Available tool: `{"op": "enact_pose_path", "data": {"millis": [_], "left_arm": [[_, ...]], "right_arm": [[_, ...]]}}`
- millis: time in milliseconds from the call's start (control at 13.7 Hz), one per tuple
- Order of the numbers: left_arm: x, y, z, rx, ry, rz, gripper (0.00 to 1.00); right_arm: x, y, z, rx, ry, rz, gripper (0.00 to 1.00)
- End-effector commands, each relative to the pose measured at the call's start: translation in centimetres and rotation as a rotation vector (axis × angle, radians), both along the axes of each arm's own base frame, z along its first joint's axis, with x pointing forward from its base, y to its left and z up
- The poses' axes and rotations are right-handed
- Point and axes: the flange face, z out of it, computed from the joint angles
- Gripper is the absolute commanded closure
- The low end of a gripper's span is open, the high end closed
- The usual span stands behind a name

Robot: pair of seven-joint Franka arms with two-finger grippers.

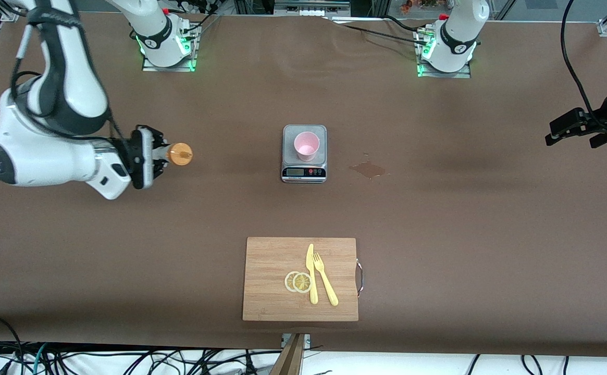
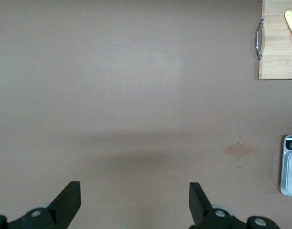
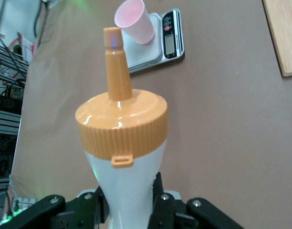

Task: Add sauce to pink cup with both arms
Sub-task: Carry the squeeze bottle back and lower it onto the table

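The right gripper (image 1: pixel 160 154), its fingers clamped on the sauce (image 1: pixel 180 154), holds the bottle roughly upright above the worktop (image 1: pixel 438 219), nozzle up, the pink cup (image 1: pixel 306 145) on a scale (image 1: pixel 304 172). The left gripper (image 1: pixel 569 133) waits over the worktop's edge, fingers apart; no writing is readable

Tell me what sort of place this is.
Likely a robotics lab staged as a kitchen: bolted arm bases, loose cables along the table's edge, and a pink cup on a scale.

sauce bottle (image 3: pixel 124 191) base hidden between fingers, scale (image 2: pixel 289 164) and cutting board (image 2: pixel 279 40) cut off at edge
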Motion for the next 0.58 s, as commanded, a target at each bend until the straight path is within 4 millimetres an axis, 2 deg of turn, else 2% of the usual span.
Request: {"op": "enact_pose_path", "data": {"millis": [0, 146, 292, 364, 510], "left_arm": [[0.4, 0.2, 0.6, -0.024, -0.006, 0.002, 0.0], [0.4, 0.2, 0.6, -0.024, -0.006, -0.001, 0.0], [0.9, 0.2, 0.1, -0.026, -0.003, -0.001, 0.0], [1.2, 0.9, 0.5, -0.026, -0.013, 0.011, 0.0], [1.3, 0.6, 0.3, -0.025, -0.006, 0.008, 0.0]], "right_arm": [[-1.5, -4.5, -1.5, 0.17, -0.051, 0.03, 0.75], [-1.9, -8.4, -4.1, 0.264, -0.085, 0.05, 0.75], [-2.4, -10.9, -7.4, 0.37, -0.12, 0.079, 0.75], [-2.7, -11.8, -9.2, 0.422, -0.145, 0.101, 0.75], [-3.1, -13.3, -12.5, 0.524, -0.191, 0.14, 0.74]]}}
